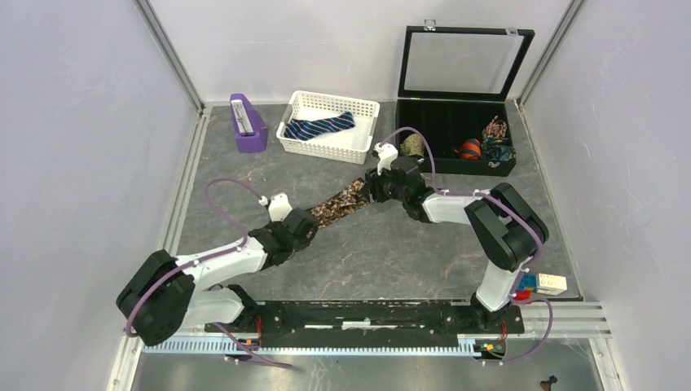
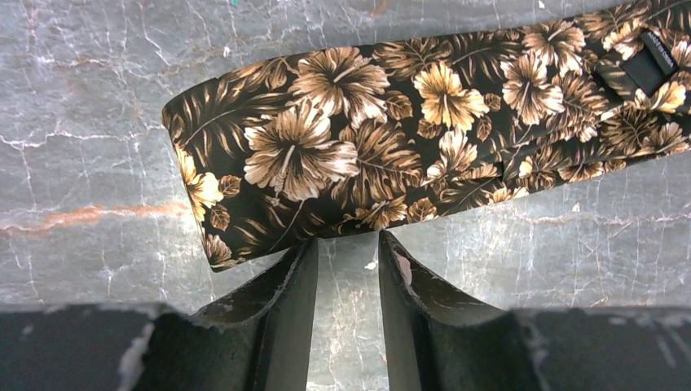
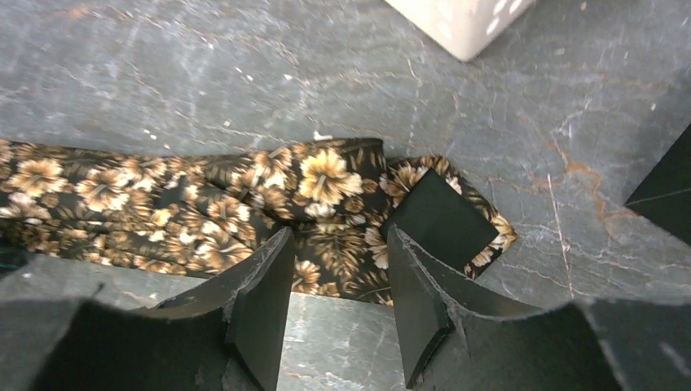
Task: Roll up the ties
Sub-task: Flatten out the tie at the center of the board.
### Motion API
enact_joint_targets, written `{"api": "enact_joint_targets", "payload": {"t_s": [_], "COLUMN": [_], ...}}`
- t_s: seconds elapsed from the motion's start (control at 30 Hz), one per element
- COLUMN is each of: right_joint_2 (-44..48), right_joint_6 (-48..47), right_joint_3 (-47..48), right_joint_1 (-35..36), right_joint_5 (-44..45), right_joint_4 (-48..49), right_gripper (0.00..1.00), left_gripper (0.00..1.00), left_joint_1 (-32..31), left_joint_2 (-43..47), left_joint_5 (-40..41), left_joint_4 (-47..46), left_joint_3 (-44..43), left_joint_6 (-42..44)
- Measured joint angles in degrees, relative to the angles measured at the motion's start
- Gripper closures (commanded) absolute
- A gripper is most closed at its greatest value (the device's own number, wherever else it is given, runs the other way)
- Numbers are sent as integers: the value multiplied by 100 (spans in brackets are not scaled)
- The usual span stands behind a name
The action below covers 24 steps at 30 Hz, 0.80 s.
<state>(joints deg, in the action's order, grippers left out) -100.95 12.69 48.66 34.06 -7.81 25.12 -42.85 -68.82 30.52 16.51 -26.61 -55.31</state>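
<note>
the brown floral tie (image 1: 342,204) lies flat in the middle of the marbled table (image 1: 391,261), running from 8 o'clock to 2 o'clock. the left gripper (image 2: 346,238) is at the 8 o'clock end, jaws released with a narrow gap, tips at the cloth's near edge. the right gripper (image 3: 338,236) is over the 2 o'clock end, where black lining shows, jaws parted and grasping nothing. the navy striped tie (image 1: 322,127) lies in the white basket (image 1: 326,151) at 12 o'clock. a black case (image 1: 456,168), lid raised, stands at 2 o'clock.
</note>
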Motion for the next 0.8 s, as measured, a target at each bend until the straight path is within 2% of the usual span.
{"api": "enact_joint_targets", "payload": {"t_s": [0.2,0.43,0.63,0.8], "right_joint_2": [-501,-448,57,765], "right_joint_6": [151,275,470,505], "right_joint_3": [-24,-470,-1285,-1939], "right_joint_1": [-81,-83,-109,-107], "right_joint_5": [-122,-146,-201,70], "right_joint_4": [70,675,1049,828], "right_gripper": [48,49,50,50], "left_gripper": [60,62,63,62], "left_joint_1": [278,463,492,254], "left_joint_2": [-7,-125,-188,-177], "left_joint_5": [-199,-326,-651,-975], "left_joint_4": [-120,-297,-501,-682], "left_joint_3": [0,-57,-79,-79], "left_joint_6": [243,461,754,879]}}
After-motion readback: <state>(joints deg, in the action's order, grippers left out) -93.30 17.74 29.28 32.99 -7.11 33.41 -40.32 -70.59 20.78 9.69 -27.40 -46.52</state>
